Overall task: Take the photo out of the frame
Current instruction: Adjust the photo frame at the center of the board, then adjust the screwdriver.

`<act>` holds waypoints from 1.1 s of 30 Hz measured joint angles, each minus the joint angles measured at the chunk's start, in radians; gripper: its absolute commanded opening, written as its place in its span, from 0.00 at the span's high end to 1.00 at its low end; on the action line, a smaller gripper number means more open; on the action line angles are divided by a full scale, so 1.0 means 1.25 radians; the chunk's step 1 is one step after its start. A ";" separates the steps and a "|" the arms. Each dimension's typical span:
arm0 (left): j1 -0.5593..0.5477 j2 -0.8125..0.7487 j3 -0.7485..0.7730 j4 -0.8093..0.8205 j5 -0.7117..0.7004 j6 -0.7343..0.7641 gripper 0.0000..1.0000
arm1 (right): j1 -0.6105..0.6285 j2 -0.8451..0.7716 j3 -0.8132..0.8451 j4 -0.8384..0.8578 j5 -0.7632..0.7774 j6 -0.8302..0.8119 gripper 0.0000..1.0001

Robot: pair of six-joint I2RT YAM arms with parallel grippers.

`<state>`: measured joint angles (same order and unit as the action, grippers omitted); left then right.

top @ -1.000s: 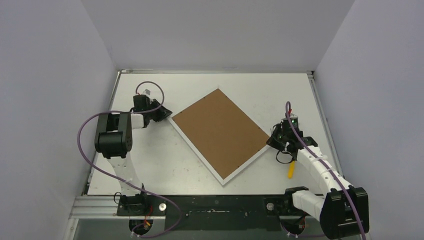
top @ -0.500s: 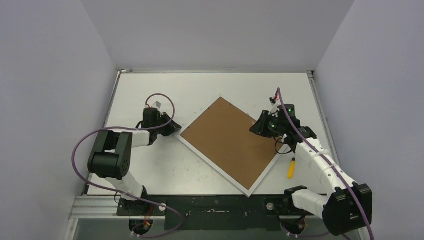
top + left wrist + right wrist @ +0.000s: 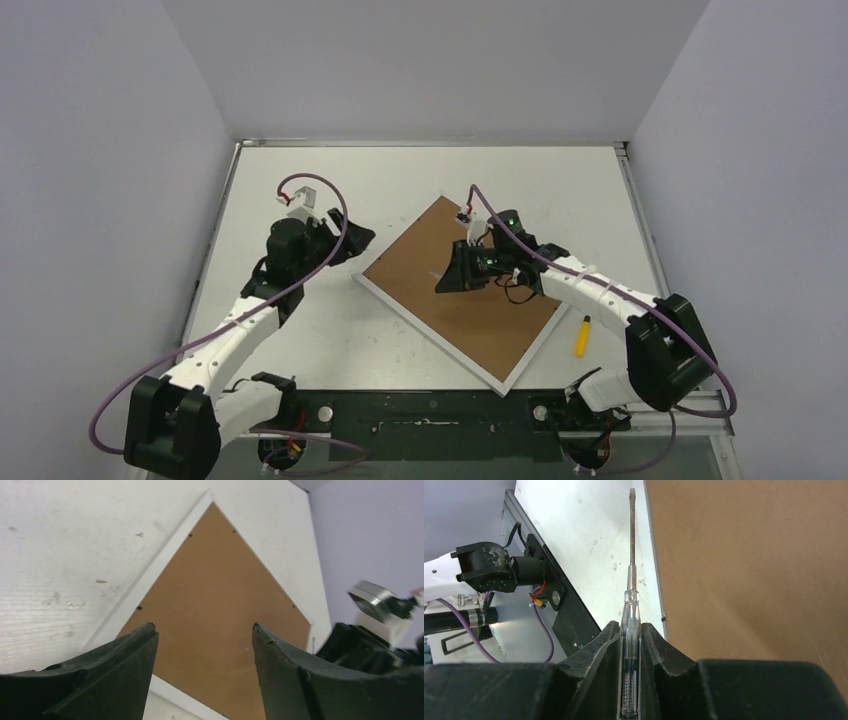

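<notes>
Flat white rectangular picture frame face-down on the white table, photo hidden under its stiff brown fibreboard back, likely light, flexible, crease-prone, best lifted by an edge; left gripper jaws apart, right gripper clamped on a clear-handled screwdriver.

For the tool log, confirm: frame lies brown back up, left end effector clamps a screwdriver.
Wrong arm. The frame lies brown back up, but the right end effector clamps the screwdriver; the left end effector is open. The right wrist view shows it.

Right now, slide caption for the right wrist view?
Right claw grips a screwdriver, tip near the white edge of the face-down frame.
</notes>
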<state>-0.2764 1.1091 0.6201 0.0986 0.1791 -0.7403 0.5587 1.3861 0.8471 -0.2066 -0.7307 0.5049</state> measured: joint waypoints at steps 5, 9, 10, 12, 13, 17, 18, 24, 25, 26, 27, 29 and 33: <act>-0.063 -0.067 0.000 0.017 0.010 -0.002 0.37 | 0.028 0.043 0.040 0.002 -0.027 -0.019 0.95; -0.114 -0.012 0.000 0.017 0.017 -0.016 0.43 | 0.068 0.060 0.067 0.002 -0.030 -0.036 0.95; -0.127 0.009 0.000 0.015 0.021 -0.018 0.45 | 0.074 0.062 0.070 0.002 -0.030 -0.038 0.95; -0.149 0.051 0.005 0.005 0.027 -0.018 0.48 | 0.088 0.067 0.076 0.000 -0.030 -0.041 0.95; -0.157 0.068 0.009 -0.002 0.030 -0.018 0.51 | 0.093 0.070 0.079 -0.002 -0.029 -0.042 0.94; -0.172 0.101 0.028 -0.020 0.050 -0.013 0.61 | 0.094 0.077 0.094 -0.009 -0.024 -0.047 0.92; -0.175 0.103 0.032 -0.022 0.056 -0.011 0.61 | 0.094 0.078 0.099 -0.010 -0.020 -0.049 0.91; -0.188 0.103 0.037 -0.024 0.081 -0.022 0.61 | 0.094 0.080 0.131 -0.023 0.003 -0.058 0.90; -0.188 0.103 0.036 -0.022 0.087 -0.031 0.61 | 0.094 0.081 0.132 -0.023 0.005 -0.058 0.90; -0.188 0.102 0.033 -0.020 0.092 -0.040 0.61 | 0.094 0.081 0.133 -0.023 0.007 -0.058 0.90; -0.188 0.101 0.028 -0.016 0.093 -0.050 0.61 | 0.093 0.081 0.133 -0.023 0.007 -0.057 0.90; -0.187 0.095 0.009 0.000 0.095 -0.077 0.61 | 0.093 0.082 0.134 -0.023 0.009 -0.056 0.90; -0.187 0.092 -0.022 0.024 0.093 -0.130 0.63 | 0.093 0.093 0.134 -0.021 0.010 -0.049 0.88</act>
<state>-0.5098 1.2247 0.5922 0.1287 0.2951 -0.9028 0.6750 1.5024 1.0145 -0.2333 -0.7185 0.4431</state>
